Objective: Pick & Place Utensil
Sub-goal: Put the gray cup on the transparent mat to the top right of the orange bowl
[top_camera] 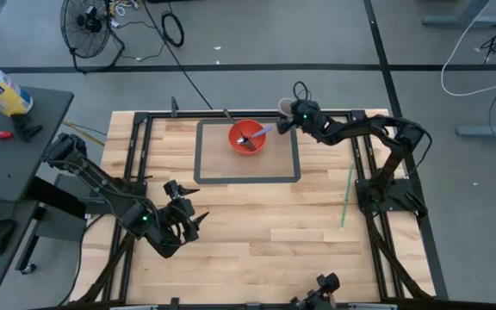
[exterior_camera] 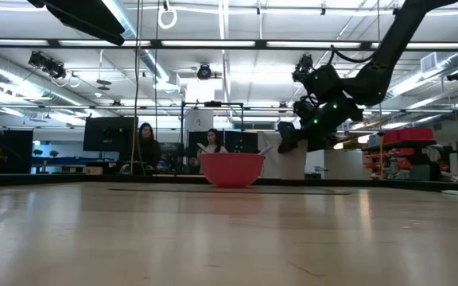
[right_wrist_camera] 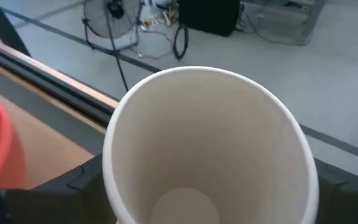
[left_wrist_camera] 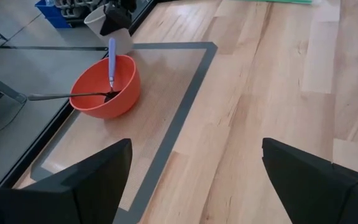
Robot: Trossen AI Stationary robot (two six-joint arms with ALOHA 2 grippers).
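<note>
Now the right gripper (top_camera: 293, 114) clamps a white paper cup (right_wrist_camera: 207, 149) at the table's far edge, just right of the red bowl (top_camera: 248, 138) holding a purple-handled utensil (left_wrist_camera: 111, 62); left gripper (top_camera: 192, 213) waits near-left, spread wide

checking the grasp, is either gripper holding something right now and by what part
The right gripper holds a white cup, its fingers clamping the cup's outer sides. The left gripper is open over bare table, holding nothing.

The table (left_wrist_camera: 278, 93) is surfaced in smooth, pale wood planks. The red bowl (left_wrist_camera: 104, 87) appears as matt plastic. The white cup (right_wrist_camera: 207, 146) looks like smooth paper.
</note>
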